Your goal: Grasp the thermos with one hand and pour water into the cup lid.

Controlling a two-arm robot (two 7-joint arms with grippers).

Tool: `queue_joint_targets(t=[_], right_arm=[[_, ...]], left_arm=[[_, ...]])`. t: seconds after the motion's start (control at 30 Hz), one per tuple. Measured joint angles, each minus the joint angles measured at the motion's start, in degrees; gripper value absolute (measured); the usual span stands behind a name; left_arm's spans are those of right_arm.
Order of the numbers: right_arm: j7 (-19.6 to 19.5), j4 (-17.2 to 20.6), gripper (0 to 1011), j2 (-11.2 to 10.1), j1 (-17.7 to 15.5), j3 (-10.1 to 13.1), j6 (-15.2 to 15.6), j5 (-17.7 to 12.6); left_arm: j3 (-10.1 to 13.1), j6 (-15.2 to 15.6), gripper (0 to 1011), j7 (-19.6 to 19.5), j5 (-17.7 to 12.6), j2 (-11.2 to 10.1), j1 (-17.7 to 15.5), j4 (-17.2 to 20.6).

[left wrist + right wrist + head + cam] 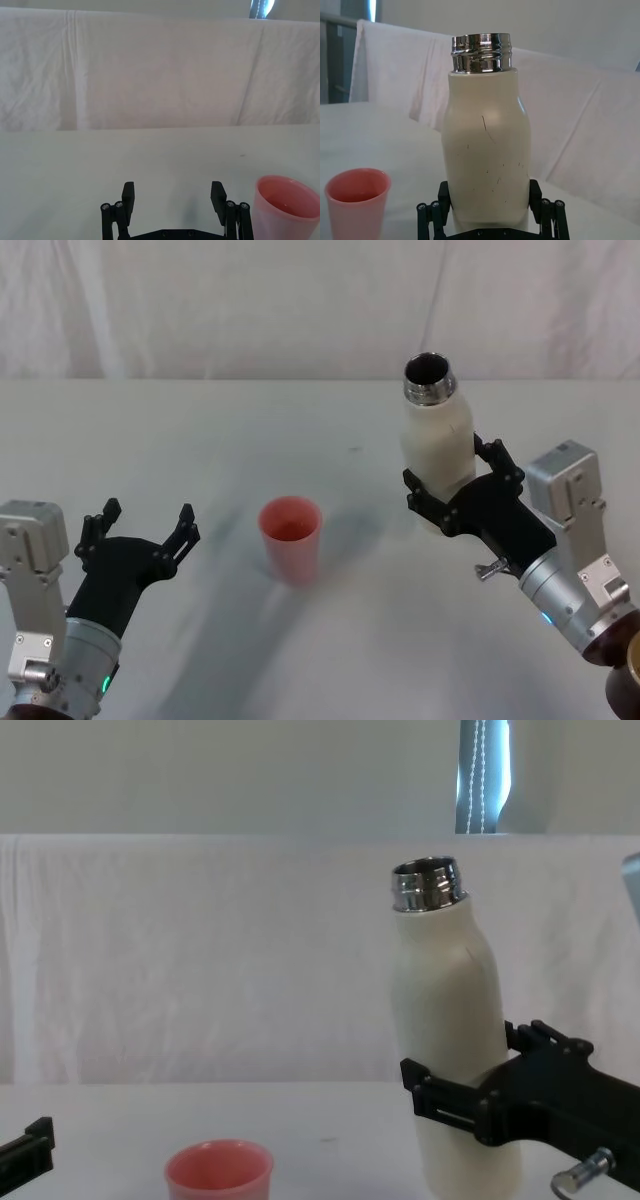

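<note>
Open table (200, 430) surrounds the cup lid (291, 537) on all sides. Right of the cup lid, the right gripper (455, 485) pinches the thermos (437, 436) low on its body, tilted slightly toward the cup lid. Left gripper (140, 525) stands left of the cup lid, its 2 jaws spread.

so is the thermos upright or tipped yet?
Slightly tipped. In the chest view the thermos leans its open steel neck toward the cup lid, clamped low by the right gripper. No water visible pouring.
</note>
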State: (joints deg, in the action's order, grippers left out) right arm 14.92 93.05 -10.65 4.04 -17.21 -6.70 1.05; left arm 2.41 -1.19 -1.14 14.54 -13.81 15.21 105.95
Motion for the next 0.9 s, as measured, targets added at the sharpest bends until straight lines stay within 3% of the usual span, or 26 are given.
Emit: queue_joint_targets(t=[0.23,0.9], right_arm=[[1.60,-0.78,959,-0.27,-0.51,0.34,-0.17,-4.36],[2.80,-3.03,959,-0.76,-0.62,0.08,1.59,-11.08]], left_arm=[[0.00,0.00,1001,0.00,0.00,0.00,0.00,0.00],[0.00,0.00,1001,0.00,0.00,0.00,0.00,0.00]])
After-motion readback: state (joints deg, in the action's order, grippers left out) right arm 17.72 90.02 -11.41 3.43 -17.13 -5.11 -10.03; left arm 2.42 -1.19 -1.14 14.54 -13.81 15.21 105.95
